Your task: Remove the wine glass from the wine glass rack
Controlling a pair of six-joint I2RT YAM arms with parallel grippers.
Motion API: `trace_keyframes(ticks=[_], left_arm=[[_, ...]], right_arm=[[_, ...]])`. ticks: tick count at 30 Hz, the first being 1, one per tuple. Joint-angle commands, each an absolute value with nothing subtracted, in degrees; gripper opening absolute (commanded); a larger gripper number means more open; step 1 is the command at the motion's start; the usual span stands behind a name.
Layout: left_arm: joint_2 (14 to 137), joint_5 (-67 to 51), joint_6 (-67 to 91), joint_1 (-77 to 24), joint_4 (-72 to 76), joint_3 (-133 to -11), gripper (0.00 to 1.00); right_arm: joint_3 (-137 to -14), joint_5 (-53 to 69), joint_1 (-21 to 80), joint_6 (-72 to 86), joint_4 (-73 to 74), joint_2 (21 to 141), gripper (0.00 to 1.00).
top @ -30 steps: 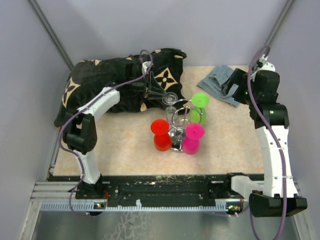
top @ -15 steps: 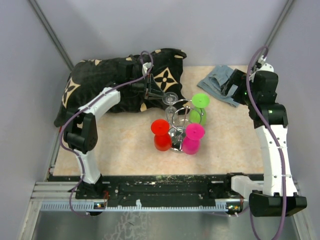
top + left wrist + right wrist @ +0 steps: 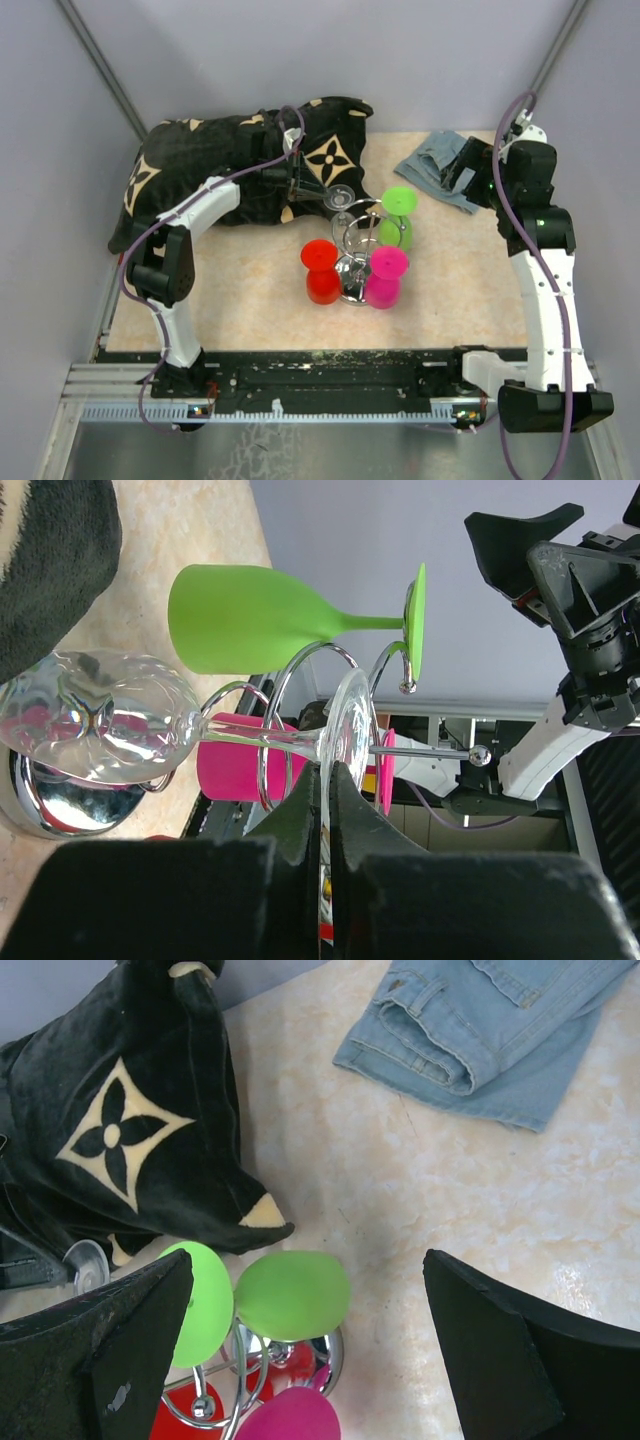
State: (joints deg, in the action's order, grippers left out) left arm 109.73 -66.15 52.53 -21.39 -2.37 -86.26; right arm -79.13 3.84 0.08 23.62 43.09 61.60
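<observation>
The wine glass rack [image 3: 356,268] stands mid-table, a chrome wire stand with a round base [image 3: 60,805] and loop arms [image 3: 300,670]. A clear wine glass [image 3: 340,197] hangs upside down on its back-left arm, bowl [image 3: 100,730] low and foot [image 3: 352,725] high. My left gripper [image 3: 318,190] is shut on the rim of that foot, and in the left wrist view its point is [image 3: 328,780]. Green [image 3: 398,215], pink [image 3: 385,275] and red [image 3: 322,270] glasses also hang there. My right gripper [image 3: 468,170] is open and empty, high at the back right, above the green glass [image 3: 292,1295] in its own view [image 3: 308,1265].
A black bag with cream flower marks [image 3: 215,165] lies at the back left, right behind my left gripper. Folded blue jeans [image 3: 432,170] lie at the back right under my right gripper. Grey walls close the sides and back.
My left gripper has just closed on the clear glass's foot. The right arm has not moved.
</observation>
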Motion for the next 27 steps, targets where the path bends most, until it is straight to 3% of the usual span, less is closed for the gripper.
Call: trace_keyframes(ticks=[1, 27], left_arm=[[109.1, -67.6, 51.5, -21.3, -1.6, -85.0, 0.00], [107.1, -69.4, 55.7, -20.5, 0.2, -88.6, 0.00]], right_arm=[[-79.3, 4.7, -0.4, 23.1, 40.1, 61.6, 0.98], [-78.0, 5.3, -0.4, 23.6, 39.9, 60.6, 0.98]])
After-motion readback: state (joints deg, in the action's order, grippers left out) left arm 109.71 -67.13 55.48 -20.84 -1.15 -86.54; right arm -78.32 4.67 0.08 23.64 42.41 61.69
